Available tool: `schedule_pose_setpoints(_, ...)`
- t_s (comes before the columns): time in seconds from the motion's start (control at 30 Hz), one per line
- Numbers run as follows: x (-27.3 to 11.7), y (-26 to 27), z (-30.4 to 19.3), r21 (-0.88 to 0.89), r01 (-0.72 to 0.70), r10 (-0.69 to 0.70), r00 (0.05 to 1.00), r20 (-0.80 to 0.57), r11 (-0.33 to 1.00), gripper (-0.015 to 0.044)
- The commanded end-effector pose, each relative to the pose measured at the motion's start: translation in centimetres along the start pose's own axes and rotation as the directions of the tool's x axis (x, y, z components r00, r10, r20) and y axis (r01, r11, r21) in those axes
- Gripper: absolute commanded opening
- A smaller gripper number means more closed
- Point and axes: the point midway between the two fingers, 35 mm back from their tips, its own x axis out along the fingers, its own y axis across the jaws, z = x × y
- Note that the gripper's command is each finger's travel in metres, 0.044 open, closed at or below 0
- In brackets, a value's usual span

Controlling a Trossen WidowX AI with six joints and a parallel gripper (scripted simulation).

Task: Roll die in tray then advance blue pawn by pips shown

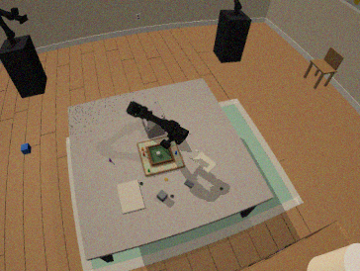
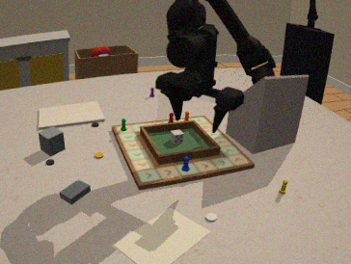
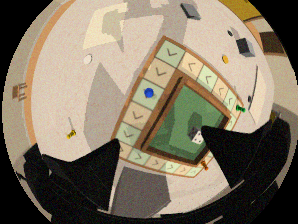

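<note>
Near the middle of the table [image 1: 99,218] [image 2: 19,111], well in from all four corners as the top view shows it, the blue pawn [image 1: 176,152] [image 2: 186,164] [image 3: 149,93] stands upright on the board [image 1: 179,163] [image 2: 130,159] [image 3: 137,116], on the third square of its row counting the corner square shown uppermost in the wrist view. The gripper [image 1: 168,144] [image 2: 197,125] [image 3: 161,137] has its fingers spread wide with nothing between them, raised above the board and apart from the pawn. The die [image 1: 158,153] [image 2: 176,137] [image 3: 196,135] lies inside the brown-walled tray [image 1: 163,164] [image 2: 190,154] at the board's centre; its pips are too small to read surely.

A green pawn [image 1: 148,170] [image 2: 123,124] [image 3: 240,108] stands at another board corner, while a red pawn [image 2: 171,118] and an orange pawn [image 2: 187,116] [image 3: 204,165] are on the side across the tray from the blue one. Just beside the board rises a tall grey block [image 1: 155,129] [image 2: 267,113]. In the top view, a purple pawn [image 1: 111,160] [image 2: 151,92] is off the board toward the table's left edge, and a cream slab [image 1: 131,196] [image 2: 70,115] lies flat between the board and the near left corner. A dark cube [image 1: 162,195] [image 2: 51,141] [image 3: 245,47] sits between the board and the table's near edge.
</note>
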Motion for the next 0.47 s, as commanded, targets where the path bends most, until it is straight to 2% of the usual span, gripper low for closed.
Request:
schedule_pose_setpoints(0.0,-2.7,-0.5,-4.4,0.192,-0.005,0.005,1.0,0.004,0.981,0.044)
schedule_pose_setpoints(0.27,-4.8,-1.1,-13.3,0.537,0.001,0.002,1.0,-0.004,0.844,0.044)
schedule_pose_setpoints(0.3,-4.2,-0.9,-8.2,0.359,-0.003,0.0,1.0,0.009,0.933,0.044)
schedule_pose_setpoints(0.43,-4.2,-0.9,-8.2,0.359,-0.003,0.0,1.0,0.009,0.933,0.044)
